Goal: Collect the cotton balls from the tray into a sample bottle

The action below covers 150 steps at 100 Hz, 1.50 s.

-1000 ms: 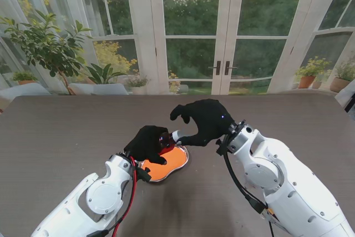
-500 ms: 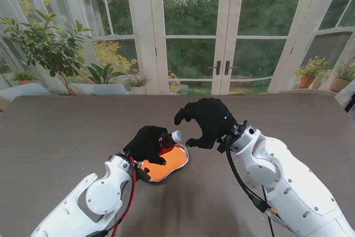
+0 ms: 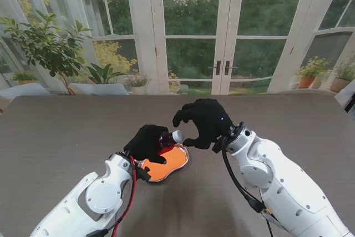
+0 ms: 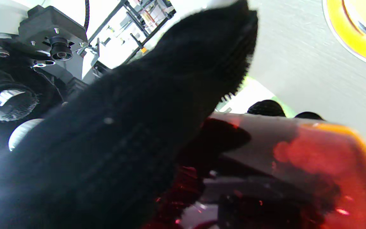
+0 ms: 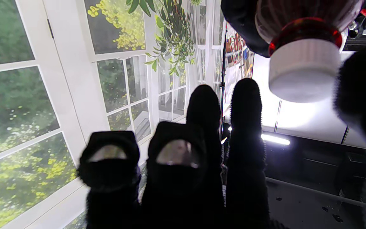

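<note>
My left hand (image 3: pixel 147 144) is shut on a dark amber sample bottle (image 3: pixel 165 139) and holds it tilted over the orange tray (image 3: pixel 171 162). The bottle's white cap (image 3: pixel 177 136) points toward my right hand (image 3: pixel 204 121). That hand hovers just right of the cap, open, with curled fingers and the thumb close to the cap. In the right wrist view the cap (image 5: pixel 301 70) sits between the thumb and the fingers (image 5: pixel 246 127), with a gap on both sides. The bottle (image 4: pixel 300 165) fills the lower right of the left wrist view, with the tray's rim (image 4: pixel 354 38) beyond it. I cannot make out any cotton balls.
The brown table (image 3: pixel 66 131) stretches wide on both sides of the tray. Glass doors and potted plants (image 3: pixel 50 48) stand behind its far edge.
My right hand drew back to the right from the cap, then came back toward it a little. The left hand and the bottle have held still.
</note>
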Each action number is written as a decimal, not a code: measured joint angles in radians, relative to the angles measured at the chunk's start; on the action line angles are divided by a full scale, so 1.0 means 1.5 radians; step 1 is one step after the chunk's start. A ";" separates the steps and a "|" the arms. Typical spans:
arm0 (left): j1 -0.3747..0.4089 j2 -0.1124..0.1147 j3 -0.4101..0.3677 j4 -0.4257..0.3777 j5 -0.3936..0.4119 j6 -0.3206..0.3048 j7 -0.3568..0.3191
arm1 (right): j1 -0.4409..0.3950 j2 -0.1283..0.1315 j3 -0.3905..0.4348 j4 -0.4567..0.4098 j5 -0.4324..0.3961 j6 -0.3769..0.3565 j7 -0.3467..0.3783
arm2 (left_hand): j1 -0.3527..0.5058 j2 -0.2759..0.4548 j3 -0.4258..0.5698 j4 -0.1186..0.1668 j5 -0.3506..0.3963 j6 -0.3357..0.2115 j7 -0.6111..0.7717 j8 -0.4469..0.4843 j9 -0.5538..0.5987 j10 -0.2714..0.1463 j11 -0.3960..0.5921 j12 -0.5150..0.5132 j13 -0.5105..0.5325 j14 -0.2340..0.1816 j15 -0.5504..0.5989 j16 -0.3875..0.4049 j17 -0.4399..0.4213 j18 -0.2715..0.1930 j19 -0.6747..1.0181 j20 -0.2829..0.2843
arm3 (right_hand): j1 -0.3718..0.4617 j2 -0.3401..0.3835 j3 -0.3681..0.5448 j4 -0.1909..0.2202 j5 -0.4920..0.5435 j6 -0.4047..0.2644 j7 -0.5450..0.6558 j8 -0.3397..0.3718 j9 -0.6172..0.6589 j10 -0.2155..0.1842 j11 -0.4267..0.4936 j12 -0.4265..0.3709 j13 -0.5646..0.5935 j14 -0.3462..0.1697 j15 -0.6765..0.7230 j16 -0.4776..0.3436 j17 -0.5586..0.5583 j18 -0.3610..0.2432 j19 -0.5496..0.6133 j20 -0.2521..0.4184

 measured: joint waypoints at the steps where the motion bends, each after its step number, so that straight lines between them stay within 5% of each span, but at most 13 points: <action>1: 0.000 0.000 0.000 0.000 0.000 0.000 0.000 | 0.000 0.000 -0.001 0.000 0.000 0.000 -0.001 | 0.000 0.000 0.000 0.000 0.000 0.000 0.000 0.000 0.000 0.000 0.000 0.000 0.000 0.000 0.000 0.000 0.000 0.000 0.000 0.000 | 0.000 0.000 0.000 0.000 0.000 0.000 0.000 0.000 0.001 0.000 0.000 0.000 0.000 0.000 0.001 0.000 0.000 0.000 0.000 0.000; 58: -0.001 0.000 0.001 0.000 0.002 -0.001 0.002 | 0.008 -0.006 -0.017 0.013 0.000 0.000 -0.026 | 0.000 0.000 0.000 0.000 0.000 0.000 0.000 0.000 0.000 0.000 0.000 0.000 0.000 0.000 0.000 0.000 0.000 0.000 0.000 0.000 | 0.028 0.000 0.005 0.000 0.090 0.014 0.031 0.009 0.061 -0.010 -0.008 0.000 0.000 0.000 0.046 0.021 0.028 0.000 0.009 0.000; 70: -0.001 0.000 0.001 -0.001 0.002 -0.001 0.002 | 0.008 -0.006 -0.017 0.013 0.003 0.000 -0.024 | 0.000 0.000 0.000 0.000 0.000 0.000 0.000 0.000 0.000 0.000 0.000 0.000 0.000 0.000 0.000 0.000 0.000 0.000 0.000 0.000 | 0.034 0.000 0.005 -0.048 0.111 0.021 0.054 -0.008 0.082 -0.014 -0.009 0.001 0.004 0.001 0.062 0.028 0.037 0.000 0.016 0.000; 104: 0.000 0.000 0.001 -0.002 0.003 0.000 0.002 | 0.006 -0.006 -0.016 0.007 0.019 0.004 0.005 | 0.000 0.000 0.000 0.000 0.000 0.000 0.000 0.000 0.000 0.000 0.000 0.000 0.000 0.000 0.000 0.000 0.000 0.000 0.000 0.000 | 0.020 0.002 0.005 -0.059 0.153 0.038 0.084 -0.017 0.133 -0.016 -0.011 0.009 0.008 0.018 0.112 0.049 0.056 0.006 0.029 -0.001; 150: 0.001 0.000 0.000 -0.003 0.003 0.000 0.002 | 0.002 -0.003 -0.014 -0.019 0.046 0.030 0.084 | 0.000 0.000 0.000 0.000 0.000 0.000 0.000 0.000 0.000 0.000 0.000 0.000 0.000 0.000 0.000 0.000 0.000 0.000 0.000 0.000 | -0.043 0.161 -0.036 -0.030 0.192 0.048 0.124 0.042 0.157 -0.009 0.027 0.028 0.009 0.034 0.152 0.071 0.081 0.014 0.046 -0.001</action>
